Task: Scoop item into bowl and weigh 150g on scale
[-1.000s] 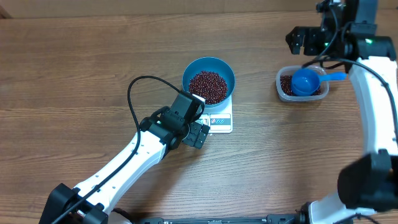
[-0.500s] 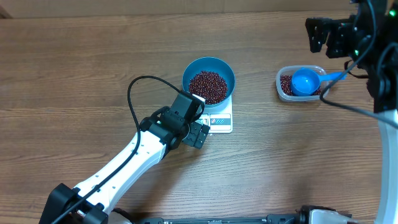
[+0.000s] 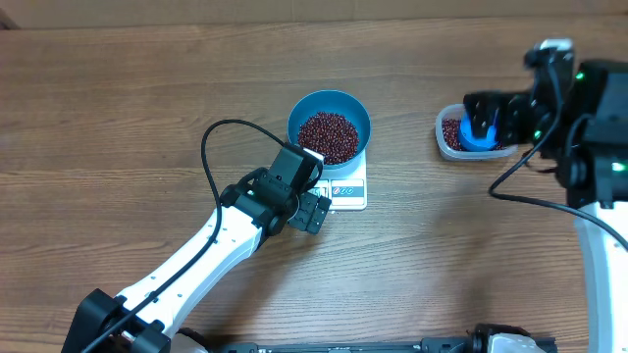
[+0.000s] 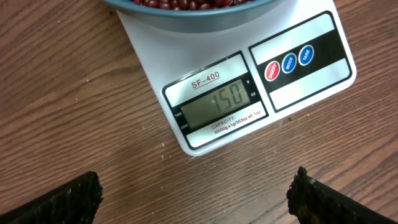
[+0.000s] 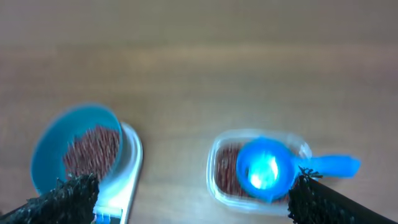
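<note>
The beans (image 3: 328, 136) lie heaped in the blue bowl (image 3: 329, 98), which stands on the white scale (image 4: 298, 93) near the middle of the bench (image 3: 118, 98). More of them sit in the clear tub (image 3: 441, 137) well off to the right, with the blue scoop (image 5: 267, 168) resting in it. The display (image 4: 217, 102) appears to read 150, so we judge the weighing to be at target, and the risks from here all come from disturbing it. Our left end effector (image 4: 196, 202) hangs wide open and empty just beside the scale's display edge. A careless pull-away or a dip could brush the scale's corner or its buttons (image 4: 289, 62), shifting the reading or zeroing it. Our right end effector (image 5: 193, 199), likewise fully open and holding nothing, is above the tub and scoop in a blurred view. If it took the scoop and carried over another load we would overshoot, and a clipped tub rim could scatter beans over the bench.
</note>
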Robot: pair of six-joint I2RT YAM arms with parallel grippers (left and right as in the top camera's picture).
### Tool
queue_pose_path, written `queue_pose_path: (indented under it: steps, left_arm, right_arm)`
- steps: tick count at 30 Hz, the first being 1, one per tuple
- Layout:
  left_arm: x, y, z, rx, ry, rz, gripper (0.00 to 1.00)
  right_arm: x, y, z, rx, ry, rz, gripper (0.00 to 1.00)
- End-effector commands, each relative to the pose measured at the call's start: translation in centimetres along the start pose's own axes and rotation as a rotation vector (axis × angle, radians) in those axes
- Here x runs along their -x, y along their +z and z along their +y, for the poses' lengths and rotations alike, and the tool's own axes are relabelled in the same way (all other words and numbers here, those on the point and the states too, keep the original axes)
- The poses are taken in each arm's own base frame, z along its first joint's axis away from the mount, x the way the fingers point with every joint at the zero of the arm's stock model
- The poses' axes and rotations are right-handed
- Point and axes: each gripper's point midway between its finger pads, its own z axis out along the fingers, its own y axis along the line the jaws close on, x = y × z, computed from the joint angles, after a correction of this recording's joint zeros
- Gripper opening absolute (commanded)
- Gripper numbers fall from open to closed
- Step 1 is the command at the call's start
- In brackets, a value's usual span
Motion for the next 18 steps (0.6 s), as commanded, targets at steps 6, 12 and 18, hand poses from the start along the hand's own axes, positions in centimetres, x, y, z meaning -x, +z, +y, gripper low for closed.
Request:
queue_pose_path:
  steps: [6,12,18]
  left_arm:
    - [0.0,0.0,0.3,0.009,0.015,-0.003,1.0]
    - [0.0,0.0,0.3,0.009,0.015,-0.003,1.0]
    - [0.0,0.0,0.3,0.009,0.015,-0.003,1.0]
  right_arm:
    - [-9.4,3.9,-0.1,0.044,0.056,0.215,1.0]
    - [-15.9,7.5,-0.2,0.086,0.099,0.262,1.0]
    - [-17.7,9.5,1.2,0.195,0.071,0.145,1.0]
